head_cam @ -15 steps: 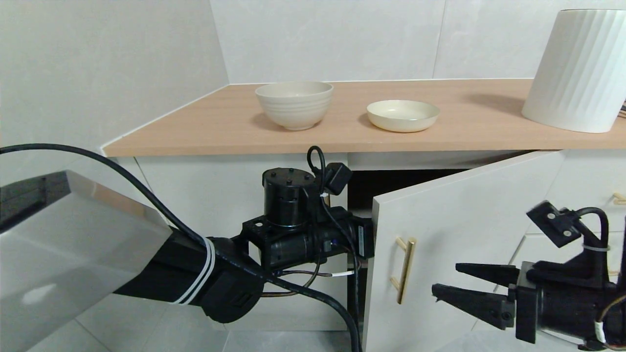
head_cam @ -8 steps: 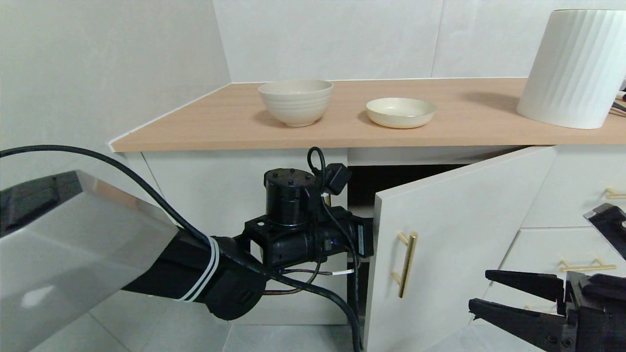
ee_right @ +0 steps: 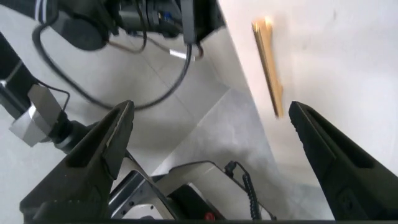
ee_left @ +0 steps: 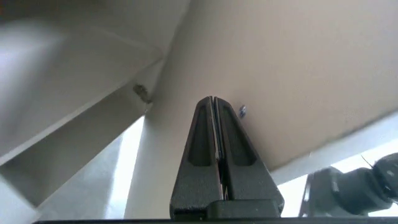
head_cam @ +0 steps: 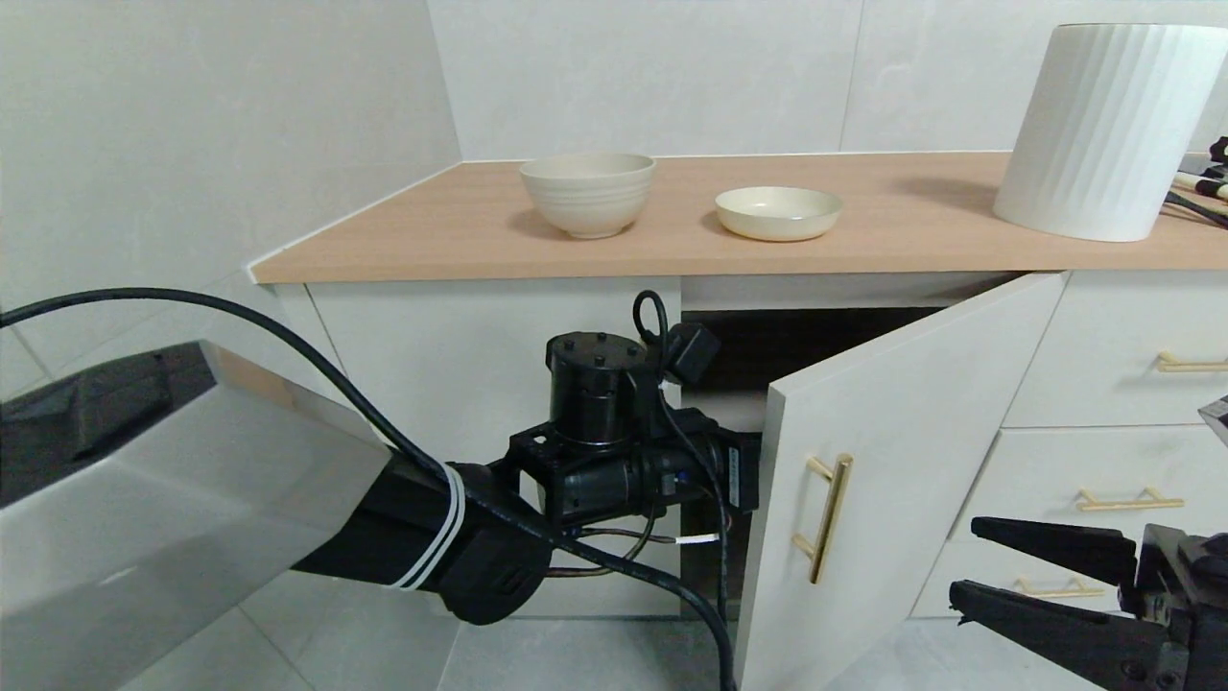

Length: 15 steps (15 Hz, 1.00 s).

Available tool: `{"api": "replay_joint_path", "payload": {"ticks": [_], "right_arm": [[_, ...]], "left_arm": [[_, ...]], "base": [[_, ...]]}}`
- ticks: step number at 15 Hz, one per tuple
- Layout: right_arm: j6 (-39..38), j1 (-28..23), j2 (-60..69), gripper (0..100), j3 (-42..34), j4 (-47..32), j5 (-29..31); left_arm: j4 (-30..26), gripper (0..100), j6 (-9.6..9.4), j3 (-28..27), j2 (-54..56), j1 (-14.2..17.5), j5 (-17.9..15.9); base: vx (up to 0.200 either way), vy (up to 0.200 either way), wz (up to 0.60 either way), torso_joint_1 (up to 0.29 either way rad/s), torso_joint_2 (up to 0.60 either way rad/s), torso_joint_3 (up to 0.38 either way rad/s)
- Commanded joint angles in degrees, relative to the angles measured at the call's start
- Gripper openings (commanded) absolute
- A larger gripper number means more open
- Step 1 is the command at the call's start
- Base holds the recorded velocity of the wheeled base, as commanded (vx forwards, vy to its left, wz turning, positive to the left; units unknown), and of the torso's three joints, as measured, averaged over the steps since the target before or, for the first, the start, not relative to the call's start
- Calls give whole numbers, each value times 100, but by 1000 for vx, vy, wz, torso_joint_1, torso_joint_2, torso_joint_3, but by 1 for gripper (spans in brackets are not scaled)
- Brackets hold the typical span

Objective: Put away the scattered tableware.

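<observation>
A cream bowl [head_cam: 587, 195] and a shallow cream plate [head_cam: 778, 212] stand side by side on the wooden countertop [head_cam: 460, 245]. Below them a white cabinet door [head_cam: 902, 422] with a gold handle [head_cam: 825, 518] stands partly open. My left arm's wrist [head_cam: 643, 470] sits at the door's free edge, its fingers hidden behind the door. In the left wrist view my left gripper [ee_left: 213, 99] is shut with nothing in it, tips against the door's pale inner face. My right gripper [head_cam: 962, 558] [ee_right: 211, 118] hangs open low in front of the door, right of the handle [ee_right: 268, 65].
A tall white ribbed cylinder [head_cam: 1103, 130] stands on the counter at the right, with some dark utensils [head_cam: 1199, 187] beside it. Drawers with gold handles [head_cam: 1187, 363] fill the cabinet to the right of the door. Tiled floor lies below.
The head camera has shifted, so the counter looks farther off. My right gripper, still open, has drawn back to the right, away from the door handle. The left arm stays at the door's edge.
</observation>
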<state>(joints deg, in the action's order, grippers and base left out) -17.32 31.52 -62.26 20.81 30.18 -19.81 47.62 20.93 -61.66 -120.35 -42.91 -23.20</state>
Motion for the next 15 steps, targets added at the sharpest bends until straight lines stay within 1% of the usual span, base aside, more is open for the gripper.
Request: {"api": "replay_joint_path", "payload": {"ticks": [1,3,4,5,6,8,10,12,14,15], "right_arm": [[1,12,205,100,11,-4,-5],[1,3,311,100,20,-4,-5],[1,3,337,100,28,-4,-5],[1,3,399,100,81,-4,-5],[1,-6,478,100,134,-56,-5],[1,-6,856,100,433,-522,3],[1,-6,1137,100,784,-1120,3],[1,-6,1269,100,881,-1199,3],[1,-6,1365,100,943,-1243,3],[1,-6,1409,100,960,-1243,3]], "left_arm": [[-77,0,7,-162,-24,-77,8],[-367,0,-1,-391,-24,-139,17],[-393,0,-1,-505,-50,-139,17],[-393,0,7,-786,-226,-139,35],[-411,0,7,-900,-297,-156,52],[-420,0,7,-900,-305,-253,167],[-464,0,7,-909,-305,-402,237],[-587,0,7,-918,-279,-622,272],[-604,0,7,-927,-279,-877,404],[-613,0,7,-936,-279,-1009,413]], "base": [[-200,0,0,-2,7,2],[-200,0,0,5,0,5],[0,0,0,0,0,0],[0,0,0,0,0,0],[0,0,0,0,0,0],[0,0,0,0,0,0],[0,0,0,0,0,0],[0,0,0,0,0,0],[0,0,0,0,0,0],[0,0,0,0,0,0]]}}
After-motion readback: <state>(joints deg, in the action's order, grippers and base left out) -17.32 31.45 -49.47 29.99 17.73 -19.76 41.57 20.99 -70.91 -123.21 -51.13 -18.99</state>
